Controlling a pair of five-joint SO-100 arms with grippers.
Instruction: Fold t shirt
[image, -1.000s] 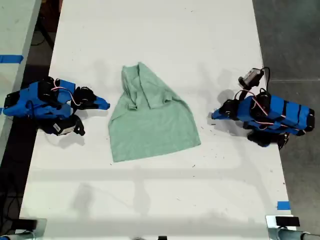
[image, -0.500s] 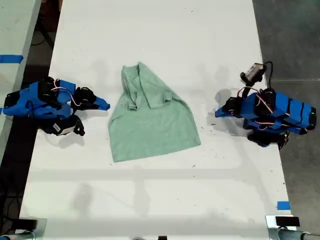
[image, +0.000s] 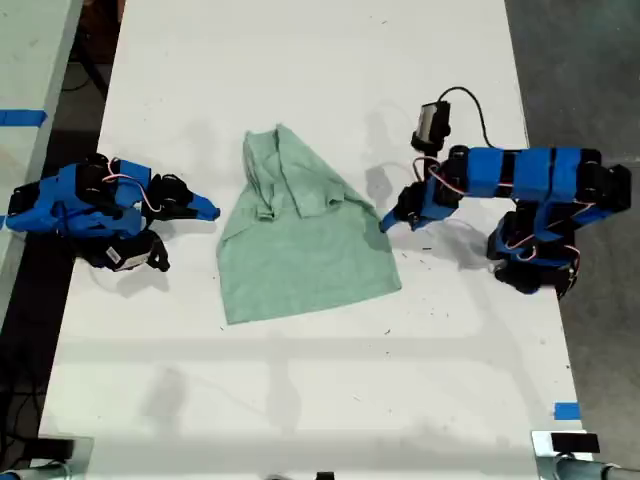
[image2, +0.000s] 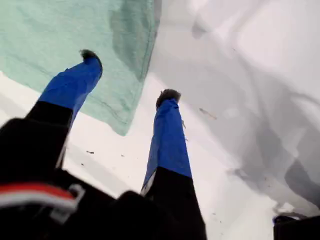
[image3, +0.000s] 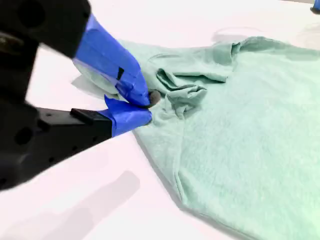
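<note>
The pale mint-green t shirt (image: 300, 250) lies wrinkled in the middle of the white table (image: 300, 400), with one sleeve folded in over its top half. My first gripper (image: 388, 222) reaches in from the exterior view's right. It is open, and its blue fingers (image2: 170, 130) straddle the t shirt's (image2: 60, 30) edge just above the cloth. My second gripper (image: 205, 210) rests low on the exterior view's left. It is shut with nothing in it (image3: 147, 105), right beside the t shirt's (image3: 240, 115) bunched sleeve.
Blue tape (image: 567, 410) marks the table's near edge at the exterior view's right. A second table with blue tape (image: 20, 117) stands at the exterior view's left, and dark floor (image: 580, 80) lies beyond the right edge.
My first arm has stretched out from its folded pose toward the exterior view's left, bringing its open gripper to the t shirt's edge. My second arm has not moved.
</note>
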